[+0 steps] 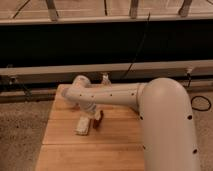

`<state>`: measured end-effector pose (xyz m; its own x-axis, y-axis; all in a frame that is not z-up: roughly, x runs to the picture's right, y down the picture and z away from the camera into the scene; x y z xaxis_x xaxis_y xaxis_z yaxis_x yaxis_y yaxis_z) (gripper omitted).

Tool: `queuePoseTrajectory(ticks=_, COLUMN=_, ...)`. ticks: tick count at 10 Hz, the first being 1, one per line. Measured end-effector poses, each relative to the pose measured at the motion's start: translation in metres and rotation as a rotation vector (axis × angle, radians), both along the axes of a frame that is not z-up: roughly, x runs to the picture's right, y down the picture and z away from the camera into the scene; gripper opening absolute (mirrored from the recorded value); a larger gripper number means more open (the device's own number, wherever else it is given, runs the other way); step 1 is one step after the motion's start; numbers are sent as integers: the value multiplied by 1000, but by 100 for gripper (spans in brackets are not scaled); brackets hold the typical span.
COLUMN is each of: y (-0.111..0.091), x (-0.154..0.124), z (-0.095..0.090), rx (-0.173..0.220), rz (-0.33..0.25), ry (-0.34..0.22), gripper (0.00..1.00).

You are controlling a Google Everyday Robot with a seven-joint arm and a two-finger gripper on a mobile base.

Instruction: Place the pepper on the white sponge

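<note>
The white sponge [83, 125] lies flat on the wooden table [65, 150], left of centre. The pepper [98, 117], small and dark red, is just right of the sponge, close beside it, right under the end of my arm. My gripper [92, 113] is at the end of the white arm, low over the table, between the sponge and the pepper and partly hidden by the wrist. It is open and does not hold the pepper.
My large white arm [165, 125] covers the right part of the table. A small white object [105, 78] stands at the table's back edge. Behind it run a dark wall and a pale rail [50, 69]. Speckled floor lies to the left.
</note>
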<state>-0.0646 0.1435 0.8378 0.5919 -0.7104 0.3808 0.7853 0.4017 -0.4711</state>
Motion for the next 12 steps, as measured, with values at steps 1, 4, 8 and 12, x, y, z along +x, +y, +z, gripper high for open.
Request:
queuePoseTrajectory(ticks=1, y=0, x=4, z=2, rx=-11, rz=2, ry=-3, gripper=80)
queuePoseTrajectory(ticks=4, y=4, x=12, z=10, rx=-41, rz=11, ry=-23, gripper=80)
queuePoseTrajectory(ticks=8, y=9, x=32, z=25, rx=-70, rz=42, ry=-58, gripper=69)
queuePoseTrajectory(ticks=12, y=17, x=35, z=32, rx=-102, rz=43, ry=-84, gripper=31)
